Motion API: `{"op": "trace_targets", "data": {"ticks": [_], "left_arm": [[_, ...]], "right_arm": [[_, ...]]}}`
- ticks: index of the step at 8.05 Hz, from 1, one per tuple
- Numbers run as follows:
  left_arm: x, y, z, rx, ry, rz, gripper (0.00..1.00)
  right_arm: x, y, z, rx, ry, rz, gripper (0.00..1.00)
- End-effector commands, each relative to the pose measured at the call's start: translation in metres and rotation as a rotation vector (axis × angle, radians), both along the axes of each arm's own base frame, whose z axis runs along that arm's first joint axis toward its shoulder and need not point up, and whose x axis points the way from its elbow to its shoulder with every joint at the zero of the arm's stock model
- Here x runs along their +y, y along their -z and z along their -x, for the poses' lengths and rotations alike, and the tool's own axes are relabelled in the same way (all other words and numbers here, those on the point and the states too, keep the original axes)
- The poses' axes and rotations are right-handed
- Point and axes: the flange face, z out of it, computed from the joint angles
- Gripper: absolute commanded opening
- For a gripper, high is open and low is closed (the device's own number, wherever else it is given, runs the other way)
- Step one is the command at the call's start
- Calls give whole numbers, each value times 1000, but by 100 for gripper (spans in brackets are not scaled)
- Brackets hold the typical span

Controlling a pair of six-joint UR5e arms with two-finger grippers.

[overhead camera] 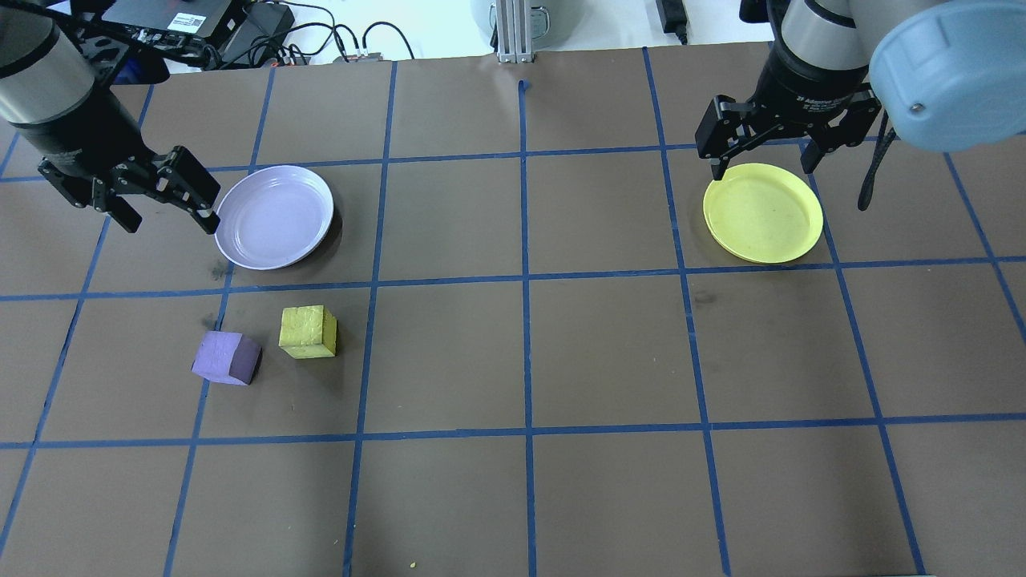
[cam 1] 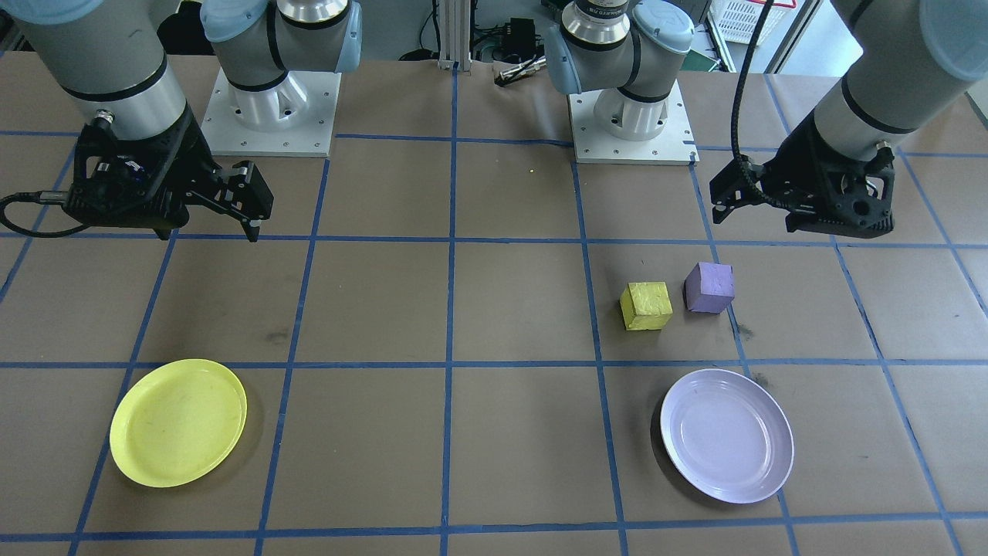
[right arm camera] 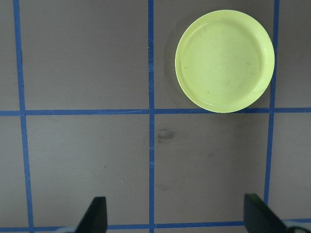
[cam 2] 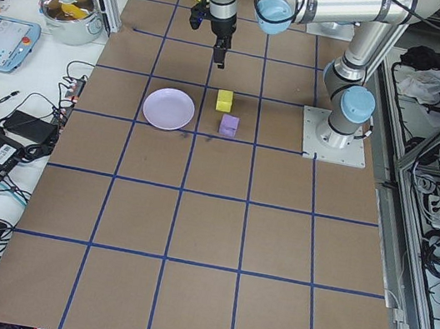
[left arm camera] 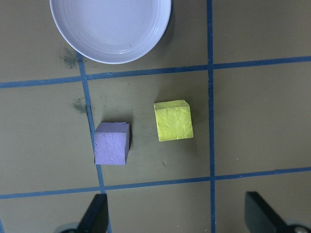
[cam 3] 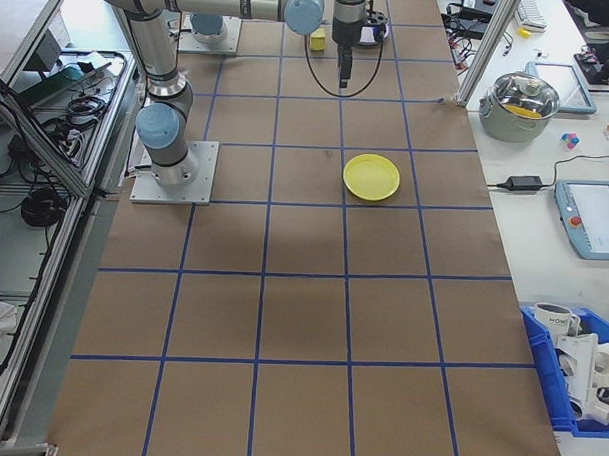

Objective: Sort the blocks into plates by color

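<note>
**A:** Start on your left. What is over there?

**B:** In the overhead view the left gripper (overhead camera: 164, 200) hangs above the tabletop (overhead camera: 521, 361) with its jaws spread wide and nothing between them. Just beside it is the round pale lavender plastic plate (overhead camera: 275, 216), empty. Nearer you, the small rough purple cube (overhead camera: 227, 357) and the small rough bright yellow cube (overhead camera: 309, 331) stand close together on the tabletop, a gap between them.

**A:** And further right?

**B:** The round bright yellow plastic plate (overhead camera: 763, 212), also empty, well apart from the cubes. The right gripper (overhead camera: 763, 164) hovers over its far edge, jaws wide, holding nothing.

**A:** So which step am I on?

**B:** By my judgement, the very first: no cube sorted yet. You'd likely bring the left gripper down over the purple cube, squared to its faces, without nudging its yellow neighbour, then carry it to the lavender plate.
</note>
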Motion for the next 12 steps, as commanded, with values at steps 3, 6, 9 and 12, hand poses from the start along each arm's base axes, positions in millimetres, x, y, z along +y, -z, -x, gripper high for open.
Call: {"op": "trace_targets", "data": {"ticks": [3, 6, 9, 12], "left_arm": [[32, 142, -57, -53, 44, -59, 100], [16, 199, -69, -29, 30, -110, 100], [12, 222, -70, -17, 32, -135, 100], [18, 243, -68, 3, 32, -180, 100]], "right_arm": [[-1, 5, 0, 0, -1, -11, 100], [-1, 5, 0, 0, -1, -12, 100], [-1, 5, 0, 0, -1, -11, 100], [-1, 5, 0, 0, -2, -11, 100]]}}
